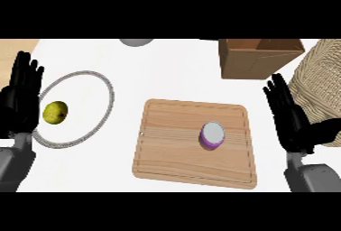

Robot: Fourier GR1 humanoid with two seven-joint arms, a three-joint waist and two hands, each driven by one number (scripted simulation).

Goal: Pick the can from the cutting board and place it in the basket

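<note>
White counter (pixel 173 67); right hand (pixel 293 119) open, apart from upright can (pixel 212 135) on cutting board (pixel 170 149)

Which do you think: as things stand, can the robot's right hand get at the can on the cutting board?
Probably yes. The right hand is open beside the cutting board, and the can stands upright and alone on the board's right half, with nothing between them.

The can (pixel 212 135) stands alone on the cutting board (pixel 173 149), open on all sides. A cardboard box (pixel 256 58) occupies the surface's far right, beside the basket (pixel 323 76).
</note>
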